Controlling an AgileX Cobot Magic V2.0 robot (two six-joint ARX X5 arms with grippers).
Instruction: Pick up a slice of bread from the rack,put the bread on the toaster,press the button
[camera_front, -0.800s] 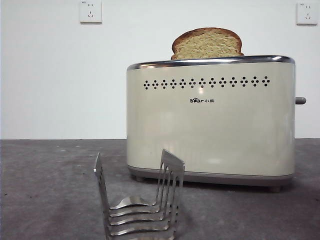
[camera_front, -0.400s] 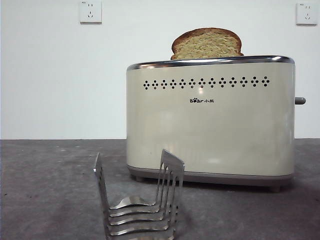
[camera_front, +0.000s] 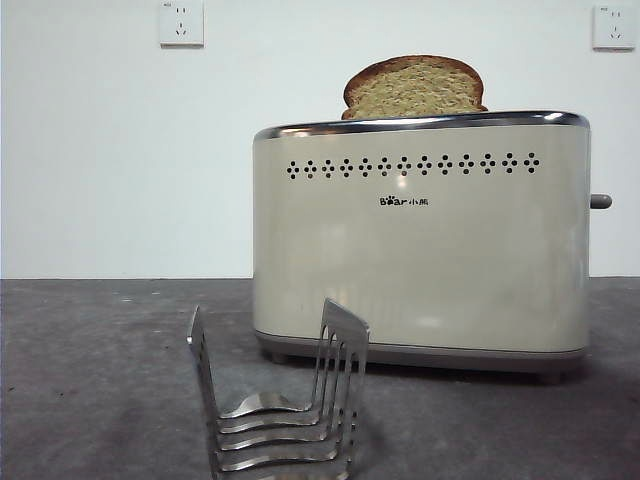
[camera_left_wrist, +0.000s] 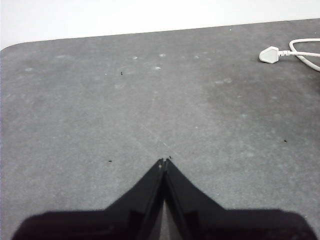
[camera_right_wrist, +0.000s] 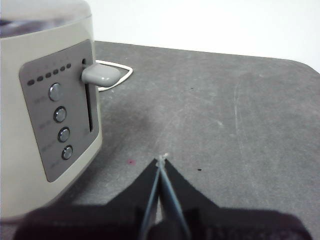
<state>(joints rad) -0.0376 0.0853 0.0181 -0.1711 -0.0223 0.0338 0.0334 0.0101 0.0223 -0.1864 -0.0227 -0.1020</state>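
Front view shows the bread (camera_front: 414, 88) standing in the toaster (camera_front: 420, 260) above the empty rack (camera_front: 280, 400), so pressing is next: the right tool (camera_right_wrist: 161, 162), closed beside the toaster, must reach the lever (camera_right_wrist: 100, 74), while the left tool (camera_left_wrist: 164, 162) waits closed.

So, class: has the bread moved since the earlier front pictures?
No. The bread stands in the toaster slot at the same spot, its crust just as far from the right wall socket and the chrome rim as before.
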